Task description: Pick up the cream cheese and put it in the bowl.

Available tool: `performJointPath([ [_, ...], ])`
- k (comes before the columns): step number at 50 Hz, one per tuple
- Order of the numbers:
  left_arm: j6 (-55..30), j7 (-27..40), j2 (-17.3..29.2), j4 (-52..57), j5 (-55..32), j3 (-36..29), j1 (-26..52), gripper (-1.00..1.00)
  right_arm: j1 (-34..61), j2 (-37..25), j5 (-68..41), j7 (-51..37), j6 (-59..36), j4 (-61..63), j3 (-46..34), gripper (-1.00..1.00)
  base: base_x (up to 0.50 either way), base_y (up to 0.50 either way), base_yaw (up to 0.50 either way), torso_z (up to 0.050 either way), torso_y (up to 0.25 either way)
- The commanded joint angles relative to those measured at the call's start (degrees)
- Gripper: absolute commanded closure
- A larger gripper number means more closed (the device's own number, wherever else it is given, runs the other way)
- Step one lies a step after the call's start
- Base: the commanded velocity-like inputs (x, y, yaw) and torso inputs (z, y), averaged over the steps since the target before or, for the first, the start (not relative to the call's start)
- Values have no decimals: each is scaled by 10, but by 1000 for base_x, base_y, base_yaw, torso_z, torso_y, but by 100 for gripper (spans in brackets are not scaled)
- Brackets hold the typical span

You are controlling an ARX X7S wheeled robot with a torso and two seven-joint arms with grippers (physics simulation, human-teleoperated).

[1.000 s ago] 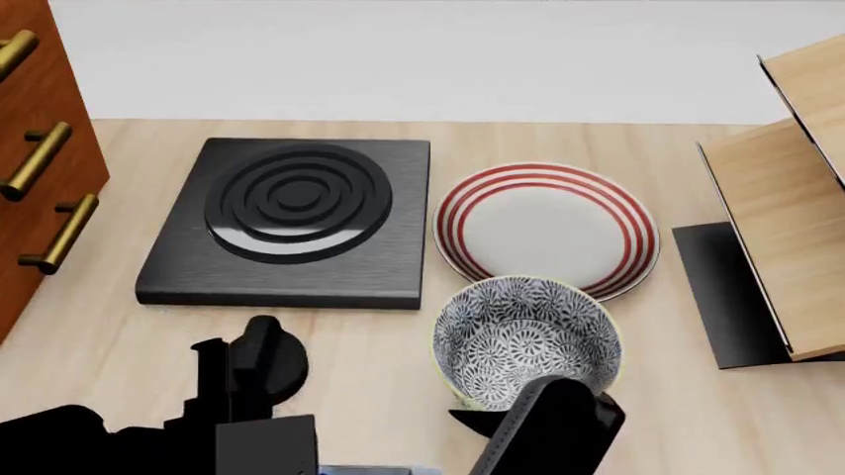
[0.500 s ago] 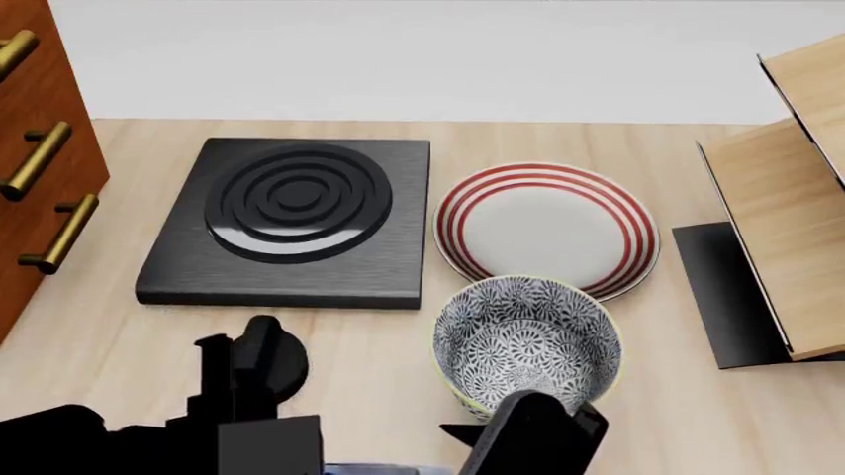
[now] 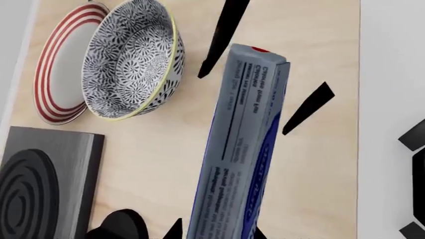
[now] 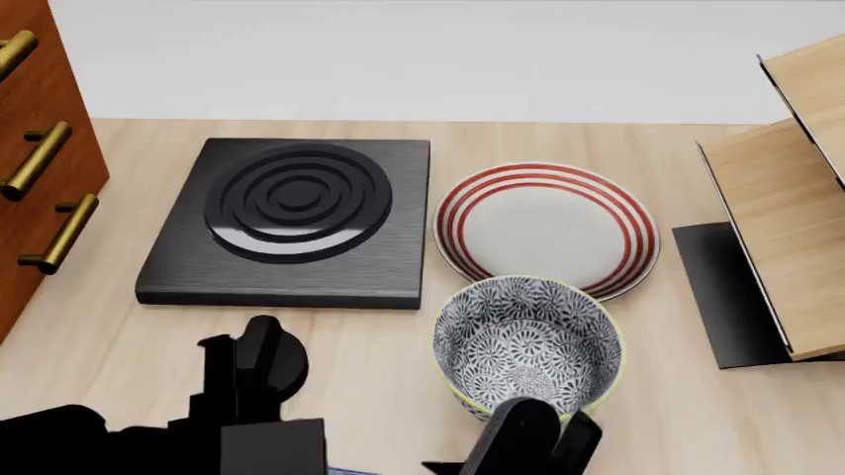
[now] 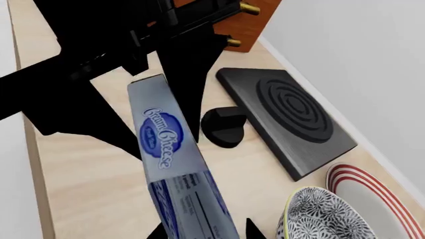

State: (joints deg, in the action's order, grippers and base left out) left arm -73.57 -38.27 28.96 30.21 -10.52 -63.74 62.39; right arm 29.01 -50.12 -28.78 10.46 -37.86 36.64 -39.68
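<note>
Standing between both grippers, the cream cheese [image 5: 164, 149] seems clamped by only the left one, near the bowl [image 4: 528, 341].

Flat rectangular cream cheese box [image 5: 174, 169]: showing silver-grey, blue oval logo, white script
Deep round ceramic bowl [image 4: 528, 341]: wearing black-and-white floral, yellowish rim
Flat round plate [image 4: 547, 230]: showing white, red rings
Square burner slab [image 4: 293, 221]: showing black
</note>
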Motion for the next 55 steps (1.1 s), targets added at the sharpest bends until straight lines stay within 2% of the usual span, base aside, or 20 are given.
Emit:
performJointPath([
  [1, 0, 2, -6, -3, 13, 8, 12, 100, 2, 6, 30, 8, 8, -6, -3, 100, 0, 0, 0, 0, 0],
  [5, 23, 17, -2, -17, 23, -4, -9, 100, -2, 6, 34, 7, 12, -10, -5, 100, 0, 0, 0, 0, 0],
  [10, -1, 2, -6, -8, 12, 8, 14, 100, -3, 3, 32, 7, 17, -10, -2, 100, 0, 0, 0, 0, 0],
  [12, 17, 16, -5, -16, 19, -1, -4, 100, -4, 1, 32, 7, 20, -9, -1, 100, 0, 0, 0, 0, 0],
  [19, 5, 3, -9, -22, 15, 0, 18, 100, -9, -5, 25, 4, 29, -8, 10, 100, 0, 0, 0, 0, 0],
  [21, 19, 15, -8, -28, 20, -6, 1, 100, -10, -7, 21, 2, 30, -6, 14, 100, 0, 0, 0, 0, 0],
  [31, -13, 9, -17, -21, 19, -7, 27, 100, -6, -17, 2, -7, 14, 12, 30, 100, 0, 0, 0, 0, 1],
  [32, -14, 9, -17, -21, 20, -8, 28, -100, -9, -18, -3, -10, 17, 12, 36, 100, 0, 0, -3, 0, 0],
  [38, -22, 8, -19, -21, 16, -5, 27, -100, -10, -22, -4, -11, 16, 16, 37, 100, 0, 0, 0, 0, 0],
  [39, 4, 31, -14, -34, 34, -27, 9, -100, -10, -23, -6, -9, 15, 17, 37, 100, 0, 0, 0, 0, 0],
  [40, -14, 12, -18, -33, 21, -15, 27, -100, -10, -22, -5, -11, 16, 17, 37, 100, 0, 0, 0, 0, 0],
  [46, -13, 14, -15, -41, 25, -21, 31, -100, -19, -32, -4, -9, 28, 19, 39, 100, 0, 0, 0, 0, 0],
  [49, -13, 14, -17, -51, 23, -7, 35, -100, -20, -37, -19, -14, 30, 20, 54, 100, 0, 0, 0, 0, 0],
  [55, 1, 41, -25, -55, 16, 68, 8, -100, -23, -40, -12, -12, 34, 22, 50, 100, 0, 0, 0, 0, 2],
])
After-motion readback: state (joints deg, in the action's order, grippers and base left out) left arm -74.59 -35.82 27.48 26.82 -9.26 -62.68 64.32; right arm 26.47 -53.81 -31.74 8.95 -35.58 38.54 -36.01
